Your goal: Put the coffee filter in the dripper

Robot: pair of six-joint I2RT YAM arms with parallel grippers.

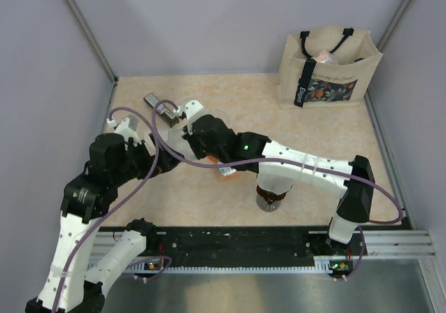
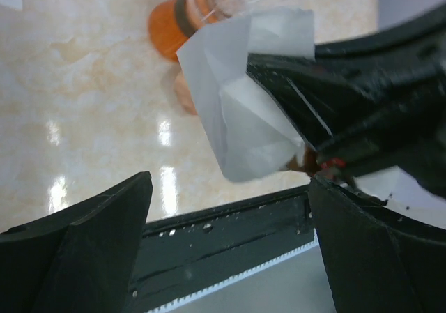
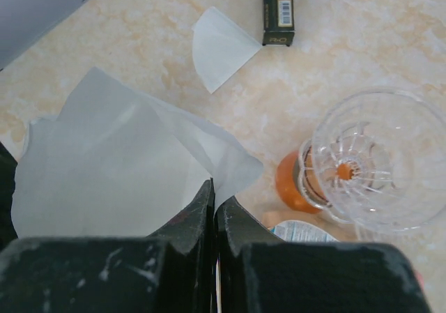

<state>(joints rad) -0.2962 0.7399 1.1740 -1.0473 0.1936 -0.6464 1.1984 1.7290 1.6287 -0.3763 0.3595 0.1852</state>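
One coffee filter (image 3: pixel 104 166) — pinched by right gripper (image 3: pixel 214 196).

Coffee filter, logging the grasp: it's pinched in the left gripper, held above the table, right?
No. The right gripper pinches the coffee filter, held above the table; the right wrist view shows its jaws shut on it.

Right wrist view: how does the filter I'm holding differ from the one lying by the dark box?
The held filter is pinched in the shut right gripper, off the surface; the loose filter lies untouched on the table beside the dark box. The held filter is puffed open and creased; the loose filter is a flat folded fan. Both are thin white paper; the held one may only look larger, being nearer the camera.
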